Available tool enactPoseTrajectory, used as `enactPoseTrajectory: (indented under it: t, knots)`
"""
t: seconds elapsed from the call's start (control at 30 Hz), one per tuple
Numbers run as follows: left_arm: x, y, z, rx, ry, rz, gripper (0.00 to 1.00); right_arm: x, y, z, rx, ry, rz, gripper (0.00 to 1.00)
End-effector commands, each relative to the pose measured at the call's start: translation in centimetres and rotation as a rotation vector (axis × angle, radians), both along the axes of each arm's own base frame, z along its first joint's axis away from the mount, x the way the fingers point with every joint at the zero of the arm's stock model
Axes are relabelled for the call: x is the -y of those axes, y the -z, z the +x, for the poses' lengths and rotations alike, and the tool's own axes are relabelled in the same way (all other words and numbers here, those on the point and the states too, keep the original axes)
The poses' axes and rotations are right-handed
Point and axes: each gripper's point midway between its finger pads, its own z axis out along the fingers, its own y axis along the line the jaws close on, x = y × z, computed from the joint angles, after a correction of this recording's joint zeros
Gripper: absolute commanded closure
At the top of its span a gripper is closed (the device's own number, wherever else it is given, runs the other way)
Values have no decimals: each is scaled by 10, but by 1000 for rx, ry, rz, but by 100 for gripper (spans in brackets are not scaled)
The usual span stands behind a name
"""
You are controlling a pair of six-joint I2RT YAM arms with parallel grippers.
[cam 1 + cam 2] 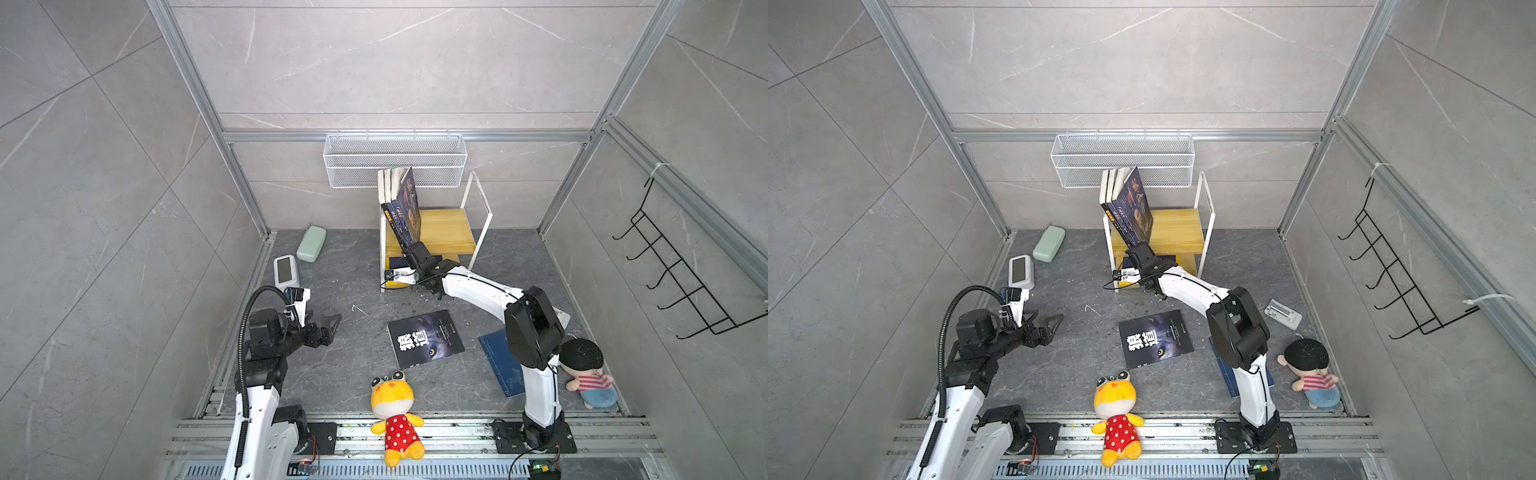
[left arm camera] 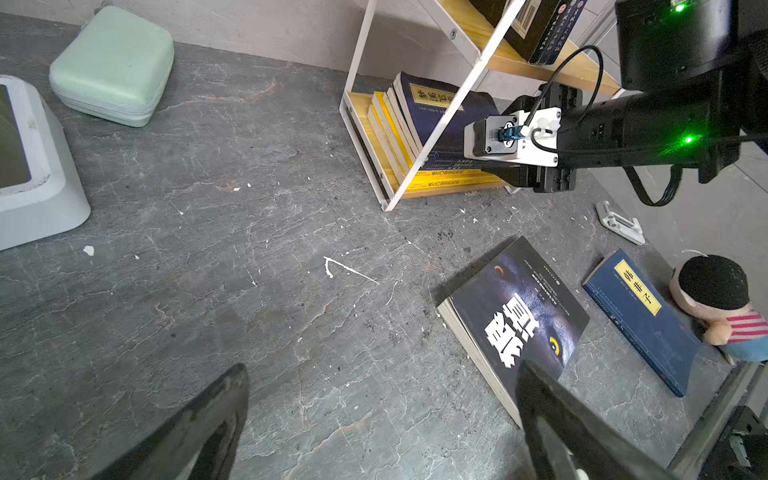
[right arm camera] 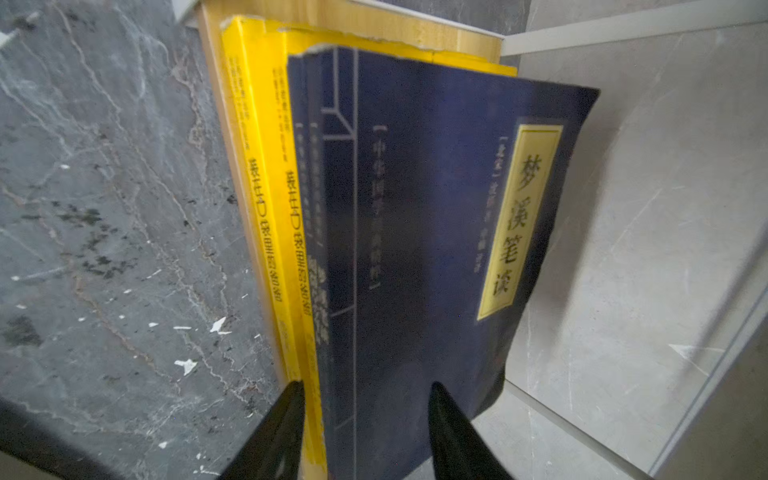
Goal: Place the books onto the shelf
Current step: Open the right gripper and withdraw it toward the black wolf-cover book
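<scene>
Worktop: dark veined stone (image 1: 345, 374), boxed in by grey tiled walls.
Left gripper: (image 1: 332, 328) spread wide and empty, hovering over bare stone.
Wolf-eyes book: (image 1: 426, 338) flat, cover up, to the right of the left gripper and between the arms. One short edge faces that gripper, and the left arm looks freer to take it.
Shelf: (image 1: 446, 230) at the back, with leaning books (image 1: 405, 208) on the top board.
Right gripper: (image 3: 363, 388) at the lower board, jaws half apart astride the navy book (image 3: 436, 208); they are opening to release it.
Blue book: (image 1: 494, 361) flat beneath the right arm's elbow.

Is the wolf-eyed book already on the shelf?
No, the wolf-eyed book lies flat in front of the shelf, not on either board.
</scene>
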Motion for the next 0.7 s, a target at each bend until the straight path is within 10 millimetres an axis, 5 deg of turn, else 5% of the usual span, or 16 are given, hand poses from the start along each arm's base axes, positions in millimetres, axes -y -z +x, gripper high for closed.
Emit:
enactPoseTrajectory:
  t: [0.0,0.33,0.67]
  knots:
    - [2,-21,3,60,18,7,0,8,-25,-10,13,11,28,49]
    - [7,-40,16,25,-5,-149,0,34,-88,-78,-23,321,497,41]
    - [21,-34,23,-57,54,-221,1,78,-55,-149,-193,851,983,25]
